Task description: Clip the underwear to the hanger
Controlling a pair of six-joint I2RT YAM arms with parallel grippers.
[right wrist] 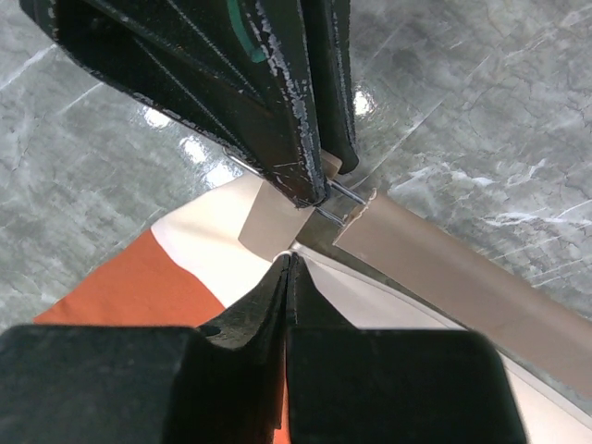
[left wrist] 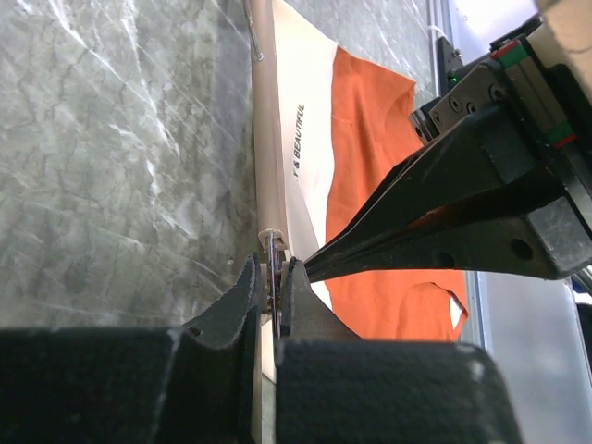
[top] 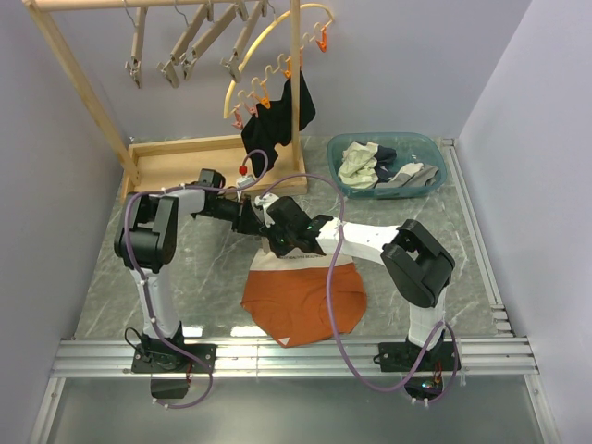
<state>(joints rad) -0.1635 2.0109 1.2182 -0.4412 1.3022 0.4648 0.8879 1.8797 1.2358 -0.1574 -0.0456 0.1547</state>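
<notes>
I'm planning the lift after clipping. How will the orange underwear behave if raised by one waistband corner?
Probably floppy: the underwear lies flat and thin on the table, so it would likely drape from the held corner. It looks light for its size. The waistband may stay slightly straighter.

pale lilac walls [top: 416, 55], grey marbled table [top: 102, 296]

Rust-orange underwear [top: 296, 305] with off-white, dark-lettered waistband [left wrist: 301, 139]; pale tan hanger [right wrist: 444, 268]; grey-veined marble table [top: 213, 277]
</notes>
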